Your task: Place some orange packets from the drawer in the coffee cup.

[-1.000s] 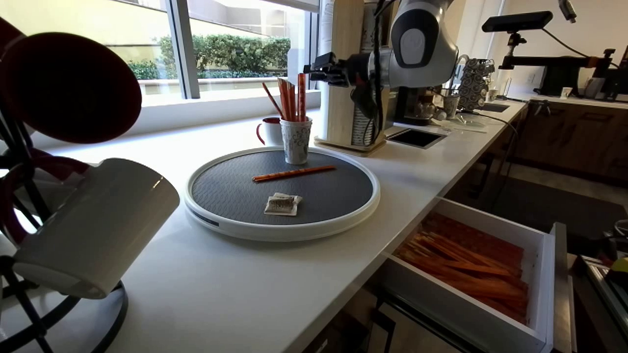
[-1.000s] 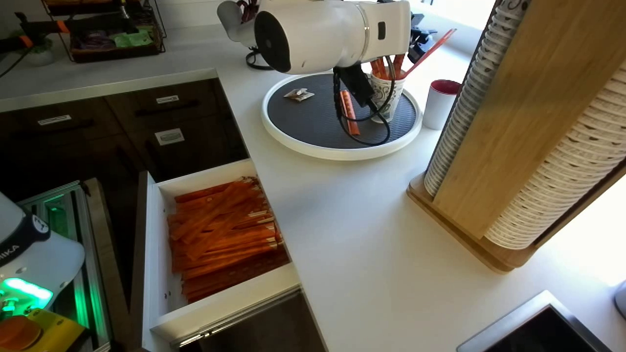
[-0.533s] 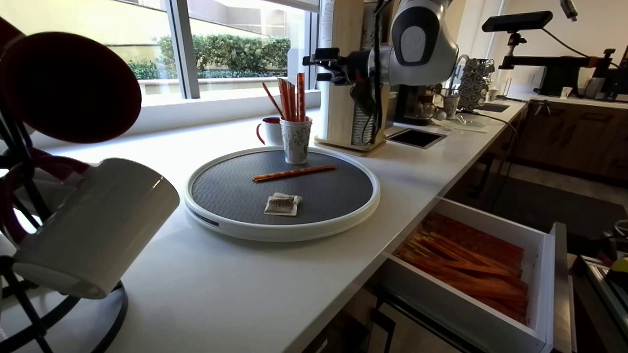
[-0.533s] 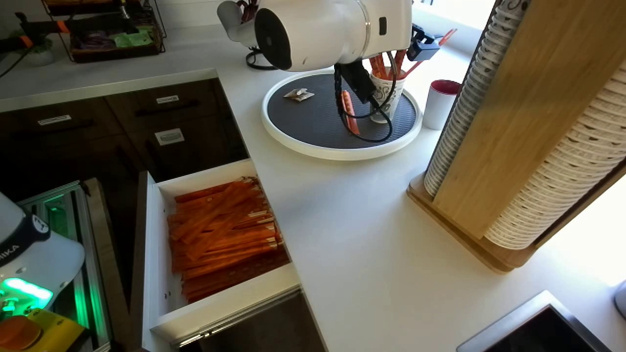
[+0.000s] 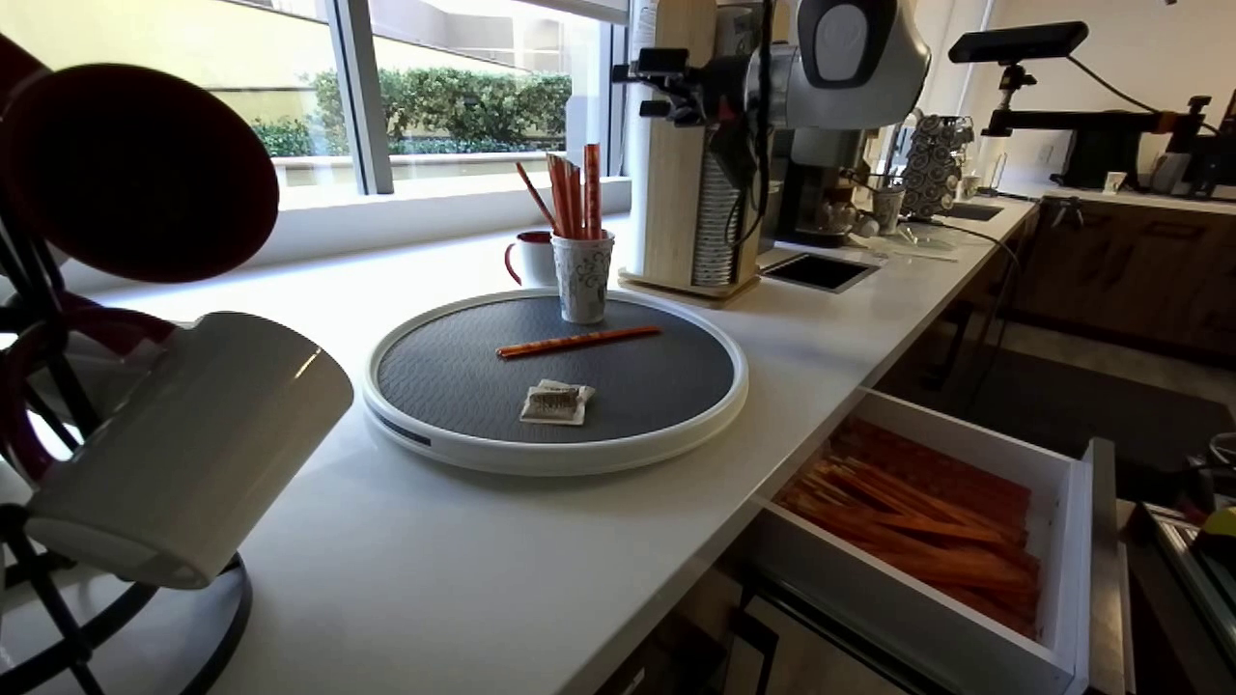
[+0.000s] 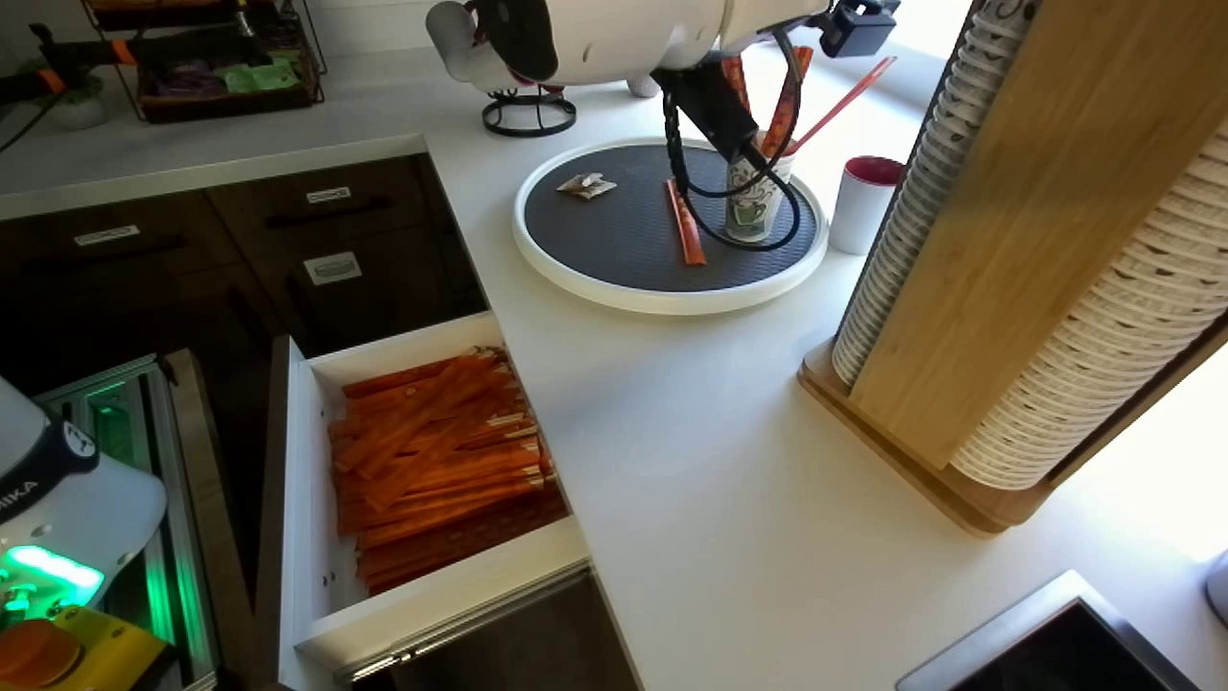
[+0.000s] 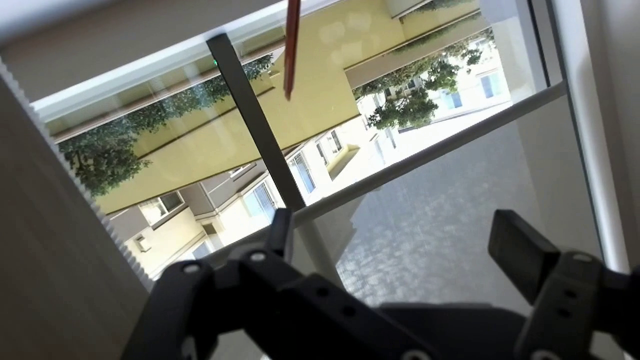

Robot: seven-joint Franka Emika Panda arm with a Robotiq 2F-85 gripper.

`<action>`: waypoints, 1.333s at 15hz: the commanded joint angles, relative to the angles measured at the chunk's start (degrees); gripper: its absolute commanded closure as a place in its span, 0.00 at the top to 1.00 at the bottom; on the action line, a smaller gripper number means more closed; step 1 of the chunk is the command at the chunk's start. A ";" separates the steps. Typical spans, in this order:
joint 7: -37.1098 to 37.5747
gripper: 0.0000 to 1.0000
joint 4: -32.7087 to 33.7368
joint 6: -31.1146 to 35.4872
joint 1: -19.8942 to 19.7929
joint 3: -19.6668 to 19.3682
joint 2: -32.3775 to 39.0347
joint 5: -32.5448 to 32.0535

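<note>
Claw [image 7: 397, 237]: jaws parted, nothing held; is best steered wide of orange packets [image 5: 570, 205] stood in coffee cup [image 5: 583, 282].

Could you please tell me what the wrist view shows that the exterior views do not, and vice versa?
Only the wrist view: a grey frame crossbar.
Only the exterior views: among other things, the drawer, the cup, the tray, plus a loose packet and sachets lying on it.
Shared: the gripper, open; the window, in an exterior view too; and packets standing in the cup, though the wrist view catches just part of what looks like one.
</note>
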 commanded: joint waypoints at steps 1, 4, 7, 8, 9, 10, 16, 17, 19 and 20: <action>0.52 1.00 -4.39 5.10 -0.69 0.03 -6.14 -7.61; 5.85 1.00 -7.53 11.73 -0.03 0.17 -10.49 -20.71; 14.01 1.00 -13.75 16.34 -0.30 3.26 -14.93 -34.61; 17.40 1.00 -15.93 17.45 -0.19 4.19 -16.28 -39.25; 20.75 1.00 -18.36 18.12 -0.13 5.12 -17.63 -43.74; 24.12 1.00 -20.49 18.96 -0.14 5.98 -18.62 -48.28; 43.20 1.00 -30.87 22.19 -2.18 7.34 -20.11 -75.53; 46.15 1.00 -32.21 20.67 -3.00 6.66 -20.10 -80.18; 44.09 1.00 -29.76 20.66 -2.80 7.16 -18.36 -77.85; 45.91 1.00 -30.53 18.19 -4.63 7.43 -18.53 -80.86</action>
